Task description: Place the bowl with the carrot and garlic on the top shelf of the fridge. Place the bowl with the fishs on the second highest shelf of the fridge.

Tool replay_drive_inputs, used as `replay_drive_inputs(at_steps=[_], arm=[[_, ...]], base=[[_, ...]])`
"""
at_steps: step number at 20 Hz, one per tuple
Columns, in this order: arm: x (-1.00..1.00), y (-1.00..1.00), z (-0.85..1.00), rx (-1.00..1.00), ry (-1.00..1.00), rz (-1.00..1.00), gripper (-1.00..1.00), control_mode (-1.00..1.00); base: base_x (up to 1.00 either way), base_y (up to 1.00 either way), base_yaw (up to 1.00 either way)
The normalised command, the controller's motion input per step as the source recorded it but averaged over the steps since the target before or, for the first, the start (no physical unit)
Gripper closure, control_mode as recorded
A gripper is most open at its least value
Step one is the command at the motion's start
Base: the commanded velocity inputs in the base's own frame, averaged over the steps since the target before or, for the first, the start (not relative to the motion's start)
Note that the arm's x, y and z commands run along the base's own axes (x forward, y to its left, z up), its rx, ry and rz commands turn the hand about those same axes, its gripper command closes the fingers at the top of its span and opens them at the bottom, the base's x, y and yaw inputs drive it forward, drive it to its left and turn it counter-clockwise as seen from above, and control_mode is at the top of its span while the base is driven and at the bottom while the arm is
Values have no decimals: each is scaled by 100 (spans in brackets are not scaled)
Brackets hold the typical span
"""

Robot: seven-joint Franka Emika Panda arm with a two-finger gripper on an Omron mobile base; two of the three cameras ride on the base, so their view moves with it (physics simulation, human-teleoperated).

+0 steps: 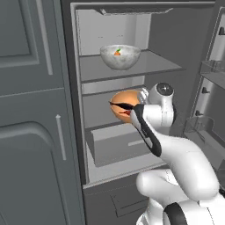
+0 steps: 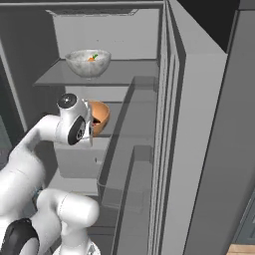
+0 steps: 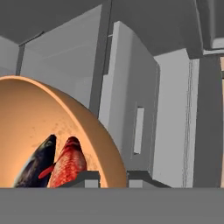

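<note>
My claw (image 3: pixel 109 178) is pinched nearly shut on the rim of the orange bowl (image 1: pixel 124 103), one tip inside the wall and one outside, so I can carry it by its edge without touching what lies in it. The dark fish (image 3: pixel 36 162) and the red fish (image 3: pixel 69 162) rest together at the bowl's bottom, at about 8 o'clock in my hand view. I hold the bowl in the open fridge (image 1: pixel 110 154), just over the second shelf (image 1: pixel 99 110), because that is where it belongs. Up at 12 o'clock from it, the pale bowl (image 1: pixel 120 57) with the carrot (image 1: pixel 117 52) sits on the top shelf (image 1: pixel 132 68), so I judge that half done. I cannot tell whether my bowl touches its shelf.
</note>
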Motion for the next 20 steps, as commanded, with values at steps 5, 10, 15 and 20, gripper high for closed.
replay_drive_inputs(at_steps=[5,10,15,20], arm=[[98,2,-3,0,5,0,100,-100],[99,11,-2,0,6,0,100,-100],[83,5,-10,0,1,-1,-100,-100],[-6,4,3,0,-4,-3,-100,-100]], base=[[0,0,0],[0,0,0],[0,0,0],[0,0,0]])
